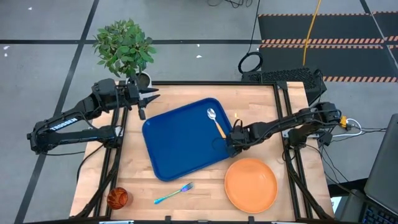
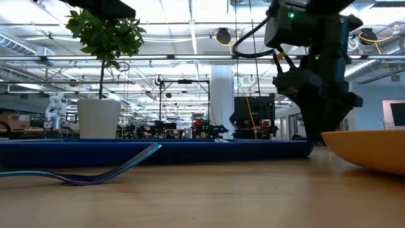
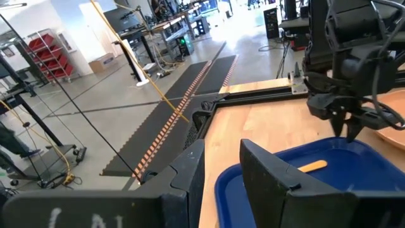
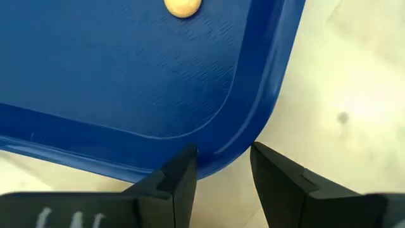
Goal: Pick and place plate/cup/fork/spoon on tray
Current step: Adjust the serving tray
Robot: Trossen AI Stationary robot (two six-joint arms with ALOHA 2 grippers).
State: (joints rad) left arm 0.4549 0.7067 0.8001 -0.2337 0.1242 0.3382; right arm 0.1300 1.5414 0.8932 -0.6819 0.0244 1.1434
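Note:
The dark blue tray (image 1: 180,146) lies mid-table. The spoon (image 1: 216,121) lies in its far right part, silver bowl toward the far edge; its orange handle's end shows in the right wrist view (image 4: 183,6). The orange plate (image 1: 250,185) lies on the table near right of the tray. The fork (image 1: 174,193) lies near the front edge. The red-brown cup (image 1: 117,198) stands at the near left corner. My right gripper (image 1: 231,142) is open, its fingers on either side of the tray's right near corner rim (image 4: 221,157). My left gripper (image 1: 148,98) is open and empty above the tray's far left corner. My right gripper stands open, pointing down at the tray's right near corner. One finger (image 4: 180,174) is over the tray's inside and the other (image 4: 278,180) is outside the rim. I cannot tell whether either finger touches the rim.
A white pot with a green plant (image 1: 127,50) stands at the table's far left corner, just behind my left gripper. Black frame rails (image 1: 283,106) run along the table's sides. Bare wood lies between the fork and the plate.

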